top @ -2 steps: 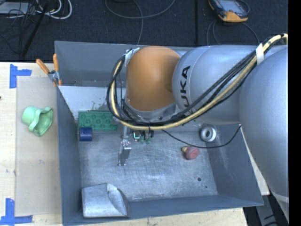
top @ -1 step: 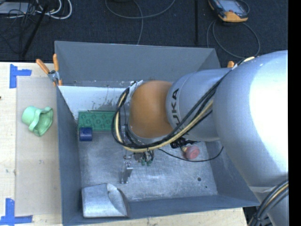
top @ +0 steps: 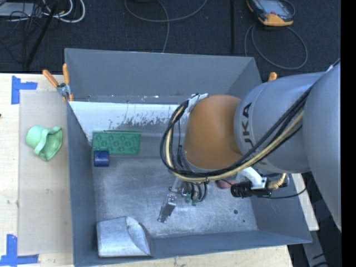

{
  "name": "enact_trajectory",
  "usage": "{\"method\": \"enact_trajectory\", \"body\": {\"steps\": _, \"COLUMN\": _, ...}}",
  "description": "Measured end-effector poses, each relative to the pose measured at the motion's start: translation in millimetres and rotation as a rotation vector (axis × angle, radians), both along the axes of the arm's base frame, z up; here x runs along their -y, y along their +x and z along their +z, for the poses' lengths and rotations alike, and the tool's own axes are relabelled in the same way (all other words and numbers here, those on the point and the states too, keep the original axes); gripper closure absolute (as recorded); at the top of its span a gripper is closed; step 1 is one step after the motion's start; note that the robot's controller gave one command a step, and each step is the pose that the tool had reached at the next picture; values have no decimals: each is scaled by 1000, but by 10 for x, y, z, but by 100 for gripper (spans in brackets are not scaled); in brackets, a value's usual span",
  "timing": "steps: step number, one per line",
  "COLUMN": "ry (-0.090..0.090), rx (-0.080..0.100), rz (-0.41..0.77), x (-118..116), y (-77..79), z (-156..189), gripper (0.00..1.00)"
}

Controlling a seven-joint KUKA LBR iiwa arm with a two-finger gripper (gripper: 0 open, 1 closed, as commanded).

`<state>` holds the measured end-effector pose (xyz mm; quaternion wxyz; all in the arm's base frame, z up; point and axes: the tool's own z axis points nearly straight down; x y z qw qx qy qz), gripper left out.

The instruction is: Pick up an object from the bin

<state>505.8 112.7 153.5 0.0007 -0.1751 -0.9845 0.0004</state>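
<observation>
Green studded block (top: 116, 143) and blue cylinder (top: 101, 158), just beside it, lie well up-left of the hand (top: 167, 209); hand state cannot be told

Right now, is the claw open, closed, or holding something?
Claw: cannot be told; it hangs low over the middle of the bin.

Grey metal bin (top: 128, 188), green studded brick (top: 115, 143), small blue block (top: 101, 158), grey wedge (top: 123, 237)

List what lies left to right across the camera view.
In order: pale green toy outside the bin → green studded brick by its back wall → gripper → orange cover on the arm.
</observation>
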Motion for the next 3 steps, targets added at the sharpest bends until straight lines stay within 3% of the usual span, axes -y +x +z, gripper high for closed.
{"method": "enact_trajectory", "body": {"steps": 1, "ry": -1, "rx": -6, "rz": 266, "x": 635, "y": -51, "z": -562, "gripper": 0}}
{"method": "enact_trajectory", "body": {"steps": 2, "ry": -3, "rx": 4, "rz": 284, "x": 1733, "y": -278, "z": -529, "gripper": 0}}
{"method": "enact_trajectory", "body": {"steps": 3, "ry": -4, "rx": 28, "rz": 118, "x": 2672, "y": -284, "z": -797, "gripper": 0}}
